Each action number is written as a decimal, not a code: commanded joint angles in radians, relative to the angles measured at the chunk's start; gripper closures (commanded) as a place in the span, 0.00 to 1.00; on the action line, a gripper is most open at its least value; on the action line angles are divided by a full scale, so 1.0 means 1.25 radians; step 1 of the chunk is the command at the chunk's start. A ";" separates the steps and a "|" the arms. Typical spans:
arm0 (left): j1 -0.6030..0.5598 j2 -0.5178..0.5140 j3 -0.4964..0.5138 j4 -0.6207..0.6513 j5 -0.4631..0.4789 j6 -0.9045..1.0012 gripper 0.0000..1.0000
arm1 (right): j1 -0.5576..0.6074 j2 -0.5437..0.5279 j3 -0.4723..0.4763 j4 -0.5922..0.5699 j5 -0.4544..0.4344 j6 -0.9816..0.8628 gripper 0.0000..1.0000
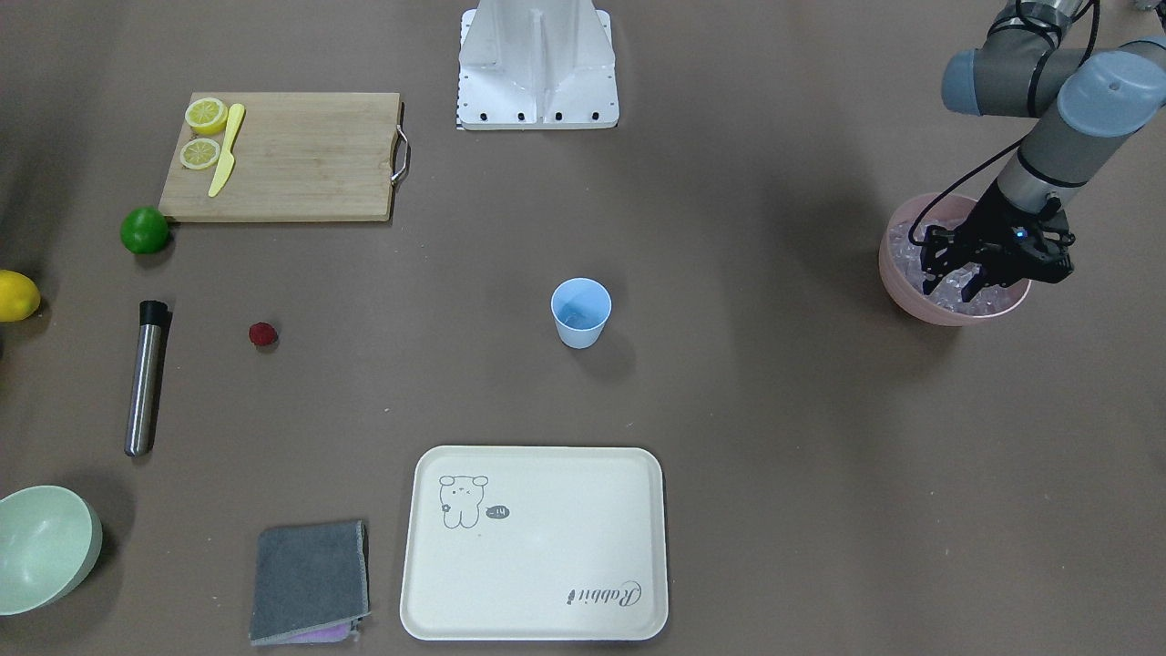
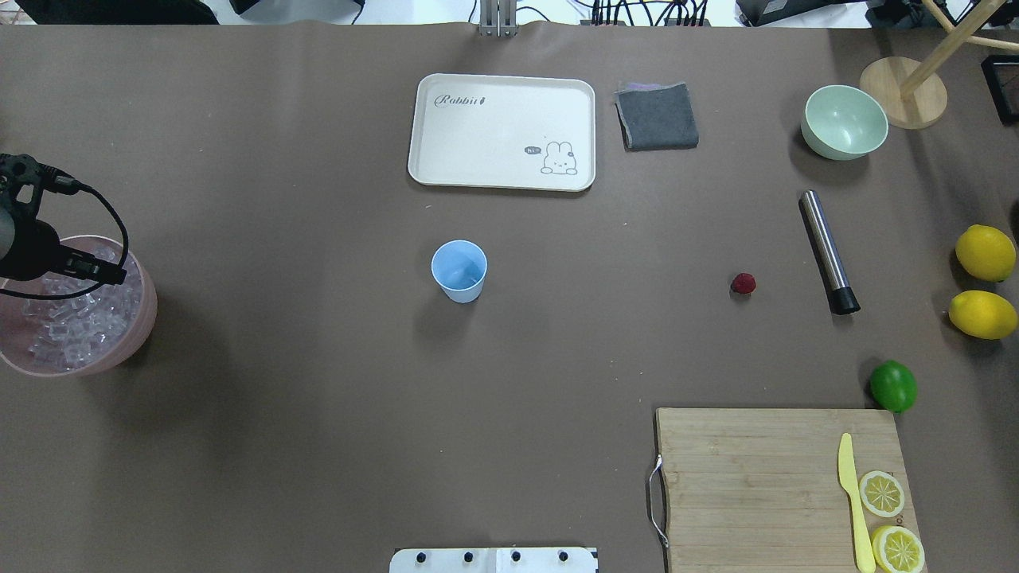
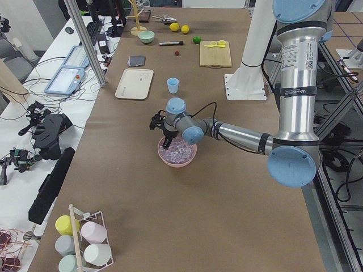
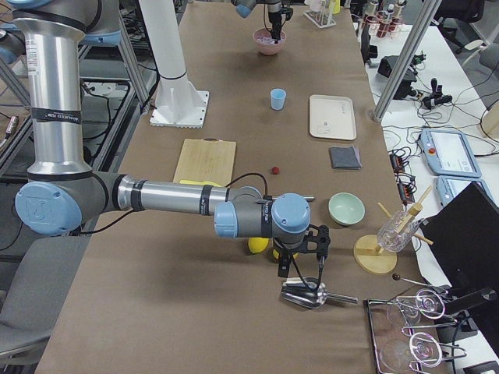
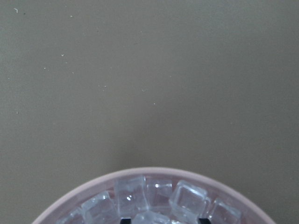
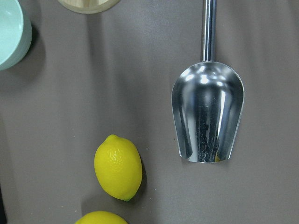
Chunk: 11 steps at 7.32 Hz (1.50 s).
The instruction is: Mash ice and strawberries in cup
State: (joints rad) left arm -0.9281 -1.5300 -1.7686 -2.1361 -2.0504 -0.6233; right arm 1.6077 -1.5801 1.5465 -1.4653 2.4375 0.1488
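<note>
Dial centred on the cup (image 2: pixel 459 270), overhead view, twelve o'clock away from the robot.

1. The cup stands upright and mouth up at mid-worktop. We judge this puts it within reach of either arm. It looks empty.
2. The ice (image 2: pixel 76 318) is heaped in the pink bowl (image 2: pixel 148 318) at nine o'clock, well apart from the cup.
3. The left pincer (image 1: pixel 954 281) hangs over that bowl with its fingers apart and their tips down among the cubes. We judge this a straddle, ready to trap one cube. Nothing is clamped yet.
4. The strawberry (image 2: pixel 743 283) lies alone at three o'clock on the right arm's side. The metal rod (image 2: pixel 828 251) lies beyond it, untouched.
5. The right pincer (image 4: pixel 306 269) hovers over a metal scoop (image 6: pixel 208 116) at the worktop's (image 2: pixel 318 414) far right end. Its fingers are wide apart.
</note>
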 commanded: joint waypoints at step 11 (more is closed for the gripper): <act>0.005 -0.011 0.015 0.002 0.006 0.005 0.04 | 0.000 0.003 -0.021 0.000 0.001 -0.001 0.00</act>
State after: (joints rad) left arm -0.9249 -1.5391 -1.7597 -2.1338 -2.0434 -0.6179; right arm 1.6076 -1.5769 1.5209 -1.4650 2.4390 0.1477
